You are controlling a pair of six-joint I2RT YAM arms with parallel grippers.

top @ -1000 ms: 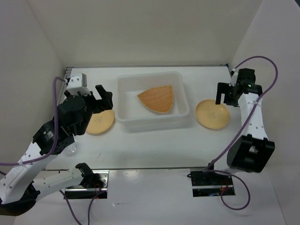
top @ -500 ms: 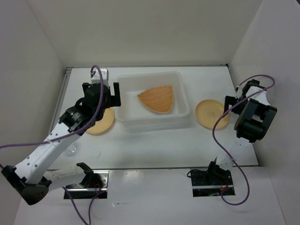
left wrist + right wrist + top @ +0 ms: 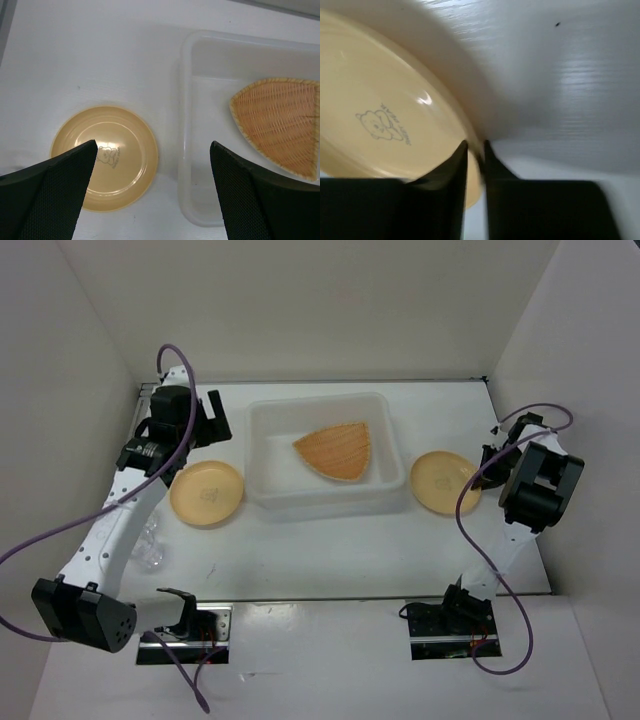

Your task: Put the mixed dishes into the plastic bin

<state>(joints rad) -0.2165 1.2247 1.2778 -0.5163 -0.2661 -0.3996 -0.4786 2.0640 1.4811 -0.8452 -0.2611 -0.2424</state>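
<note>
The plastic bin (image 3: 318,502) stands mid-table with the woven basket dish (image 3: 336,450) inside it. One tan plate (image 3: 207,493) lies left of the bin, and a second tan plate (image 3: 442,482) lies to its right. My right gripper (image 3: 487,463) is shut on that right plate's rim; the wrist view shows the plate (image 3: 385,110) pinched between the jaws of the gripper (image 3: 475,147). My left gripper (image 3: 152,145) hangs open high above the left plate (image 3: 104,157) and the bin wall (image 3: 182,125), holding nothing. A clear cup (image 3: 150,545) sits near the left wall.
White walls close in the table on the left, back and right. The left arm's cable (image 3: 60,540) loops over the near left area. Both arm bases (image 3: 445,625) sit at the near edge.
The right gripper has closed on the right plate's rim, and the plate has slid slightly left. The left arm has drawn back toward the far left, uncovering the left plate.
</note>
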